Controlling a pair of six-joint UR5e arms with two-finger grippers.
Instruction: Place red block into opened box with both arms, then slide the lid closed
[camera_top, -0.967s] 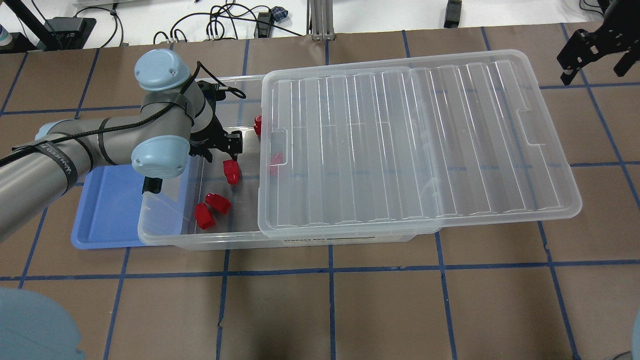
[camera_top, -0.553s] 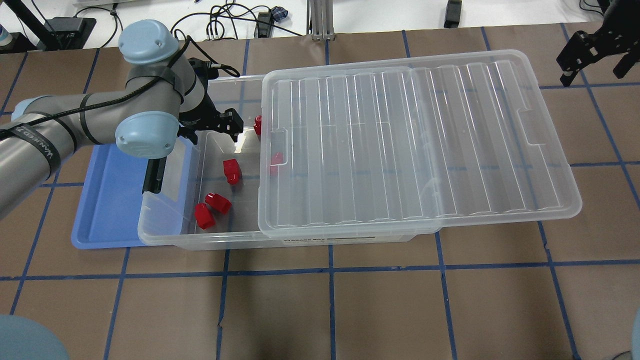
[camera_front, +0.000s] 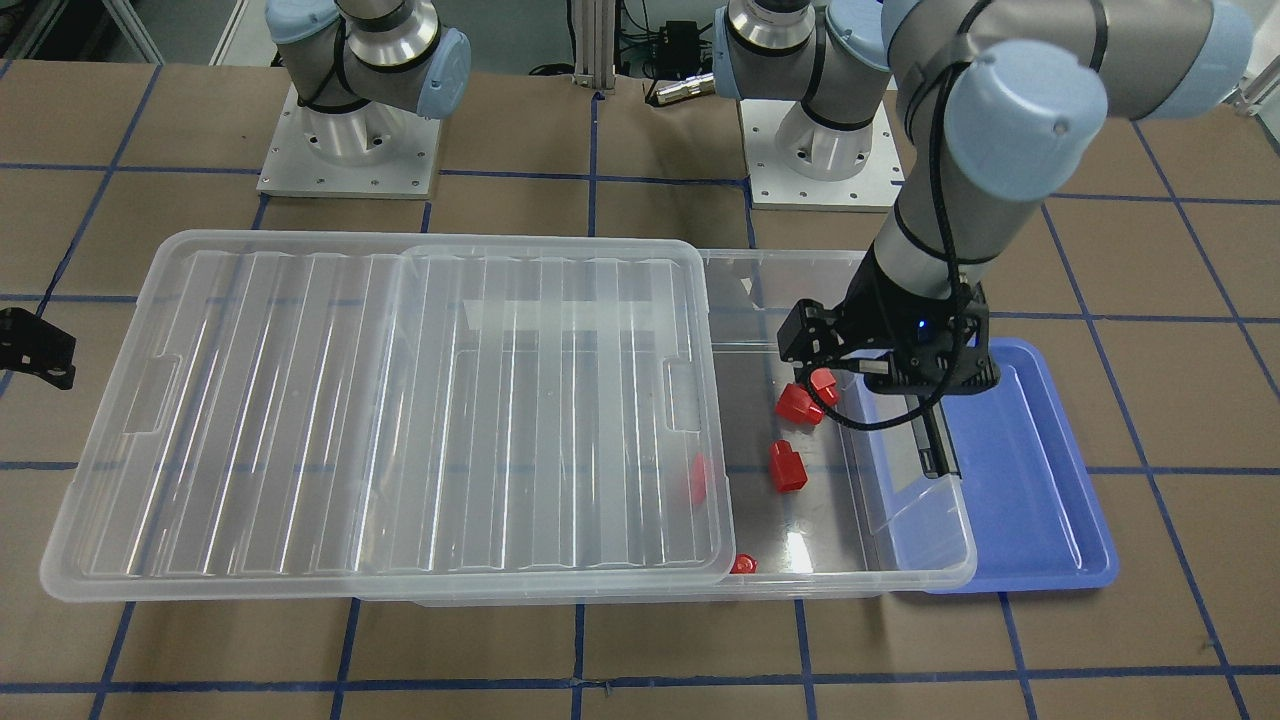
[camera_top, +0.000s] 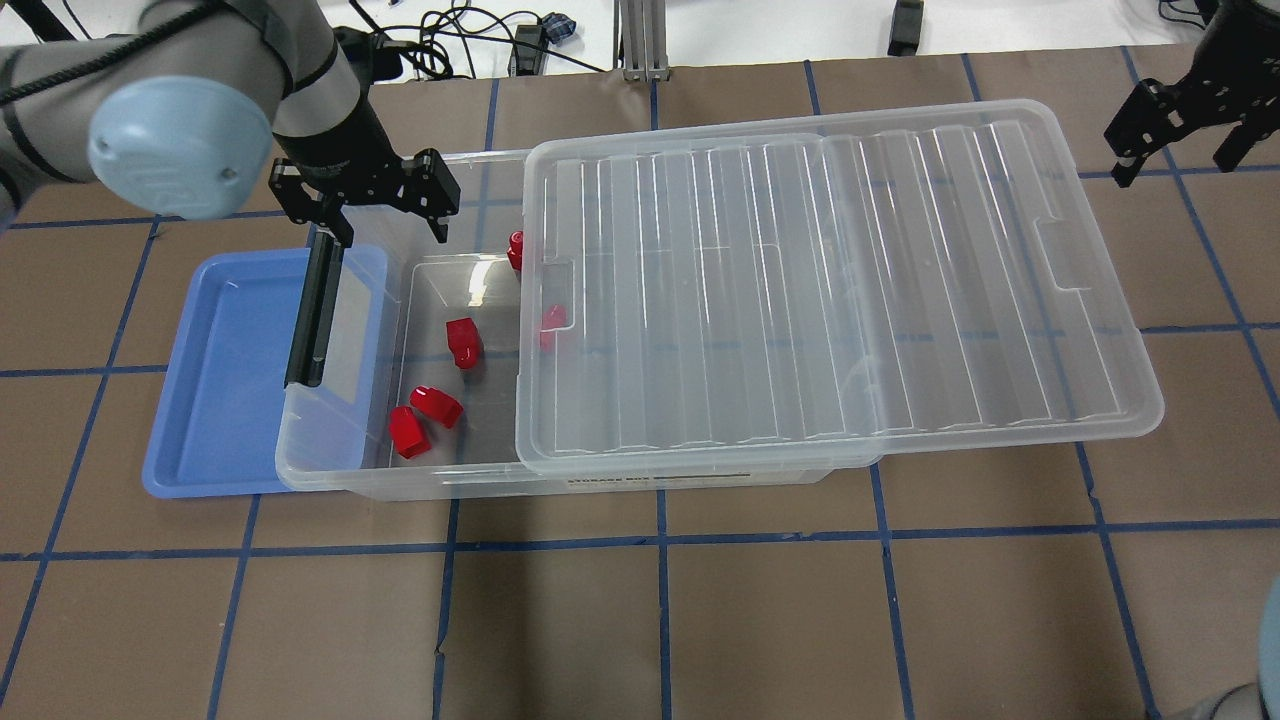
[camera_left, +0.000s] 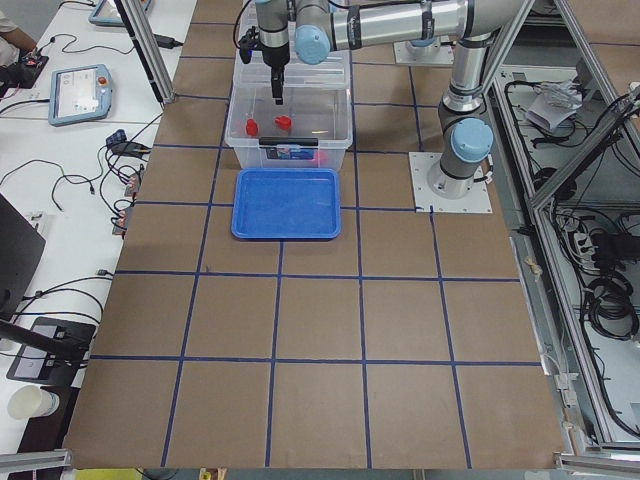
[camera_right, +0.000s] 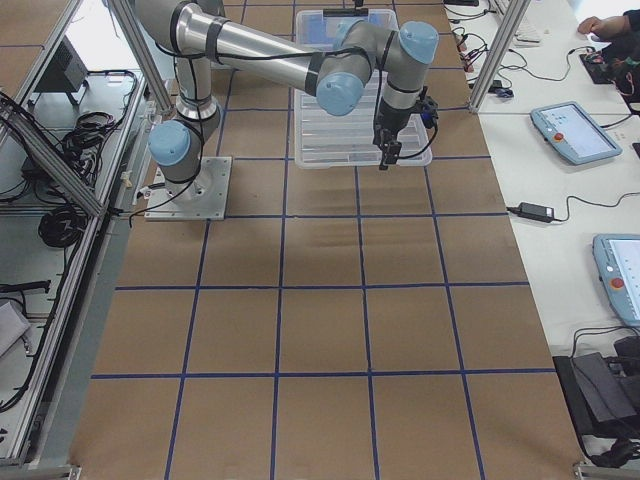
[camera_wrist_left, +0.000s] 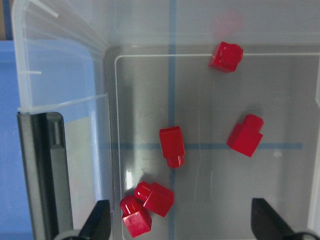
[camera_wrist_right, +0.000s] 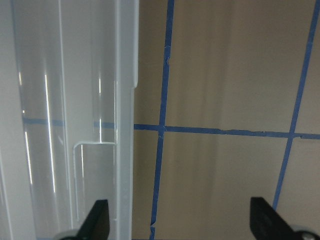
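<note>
So the left gripper (camera_top: 392, 222) hangs jaws apart and empty over the open left end of the box (camera_top: 330, 468), since the red block (camera_top: 463, 342) already lies inside — the right gripper (camera_top: 1172, 158), jaws apart too, sits off the upper-right edge of the lid (camera_top: 840, 290), probably lined up to shove it closed.

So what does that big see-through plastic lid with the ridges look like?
The large clear plastic lid is a flat rectangle with parallel ribs, rounded corners and a small recessed tab at each short end. It lies on top of the clear plastic box, slid sideways so one end overhangs and the box's other end is uncovered. Only the box touches it.
</note>
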